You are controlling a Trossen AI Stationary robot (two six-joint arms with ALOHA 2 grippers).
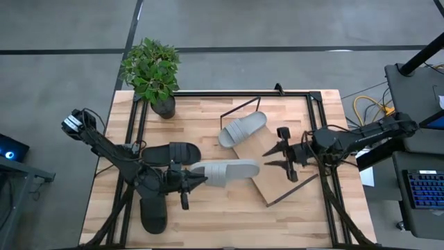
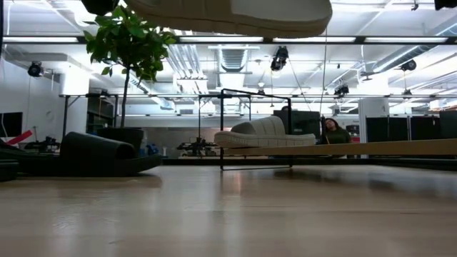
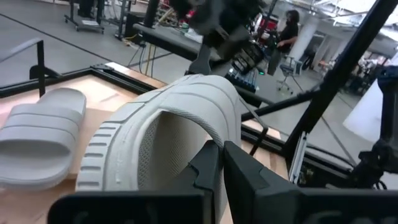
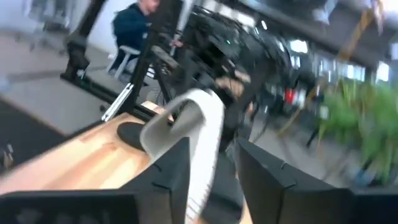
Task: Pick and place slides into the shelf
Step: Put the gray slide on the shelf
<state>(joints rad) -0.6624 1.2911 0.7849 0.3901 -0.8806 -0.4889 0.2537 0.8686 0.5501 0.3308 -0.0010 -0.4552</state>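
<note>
My left gripper (image 1: 196,179) is shut on one end of a light grey slide (image 1: 225,170), which hangs over the table's middle and shows at the top of the low view (image 2: 228,14). My right gripper (image 1: 269,157) stands open at the slide's other end (image 4: 196,134), both fingers still just short of it. A second grey slide (image 1: 243,128) lies on the shelf (image 1: 281,184), a slanted plywood board in a black rod frame. One black slide (image 1: 173,153) lies left of centre on the table. Another (image 1: 154,212) lies near the front edge. My left gripper pinches the grey slide's end nearest my left arm (image 3: 198,140) between its two fingers (image 3: 249,180). The fingers come level from the table's left and lie along the slide. The slide is lifted clear of the table and reaches out toward my right gripper.
A potted plant (image 1: 152,73) stands at the table's far left corner. Black frame rails (image 1: 326,139) run along the table's sides. Bare wood shows at the near edge, in front of the shelf. A person (image 2: 332,132) sits in the room beyond the table.
</note>
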